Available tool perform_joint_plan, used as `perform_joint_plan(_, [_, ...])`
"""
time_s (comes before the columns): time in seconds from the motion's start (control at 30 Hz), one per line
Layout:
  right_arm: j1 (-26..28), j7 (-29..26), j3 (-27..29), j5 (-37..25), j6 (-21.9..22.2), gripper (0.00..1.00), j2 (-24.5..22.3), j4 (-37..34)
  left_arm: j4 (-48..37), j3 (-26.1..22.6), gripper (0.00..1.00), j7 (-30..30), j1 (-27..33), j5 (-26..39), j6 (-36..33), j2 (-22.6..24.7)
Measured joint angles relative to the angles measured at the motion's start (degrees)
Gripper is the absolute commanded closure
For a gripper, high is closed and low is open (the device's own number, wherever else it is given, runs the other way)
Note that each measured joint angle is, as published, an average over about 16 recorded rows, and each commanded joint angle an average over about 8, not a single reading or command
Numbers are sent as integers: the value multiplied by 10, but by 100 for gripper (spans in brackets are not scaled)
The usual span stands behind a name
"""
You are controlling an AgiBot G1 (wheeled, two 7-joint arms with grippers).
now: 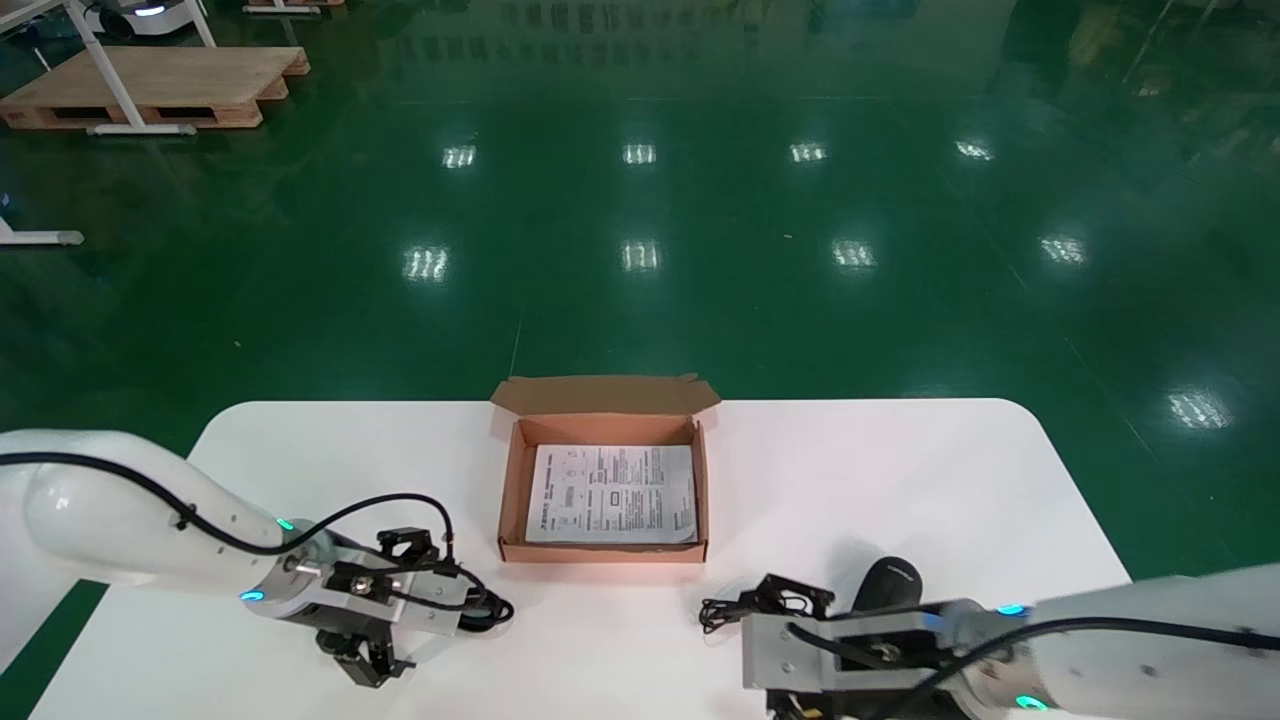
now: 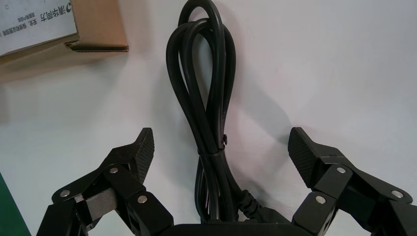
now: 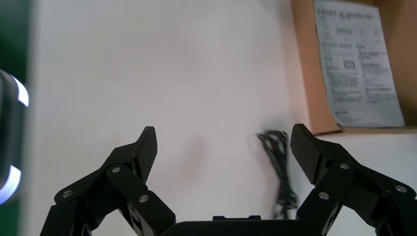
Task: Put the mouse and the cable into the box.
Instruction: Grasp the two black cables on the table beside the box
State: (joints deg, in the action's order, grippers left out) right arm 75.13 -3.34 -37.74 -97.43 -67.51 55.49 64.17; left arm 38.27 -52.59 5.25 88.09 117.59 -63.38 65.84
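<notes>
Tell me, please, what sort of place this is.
Probably a factory or warehouse hall: a glossy green floor reflecting ceiling lights, a wooden pallet at the back, and a lone white table.

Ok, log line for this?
left gripper open, straddling bundled black cable | right gripper open near black mouse on white table | brown cardboard box open

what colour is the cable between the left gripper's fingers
Black. The cable shows best in the left wrist view.
</notes>
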Motion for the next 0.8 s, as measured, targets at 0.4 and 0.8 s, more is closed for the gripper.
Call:
perform_joint_plan(0.4, [44,116,-35,-93,99,0,103,-195,1,0,0,-1,0,0,0,0])
perform_joint_plan(0.8, [82,165,-28,-82,113,1,144,-328,1,0,2,-1,0,0,0,0])
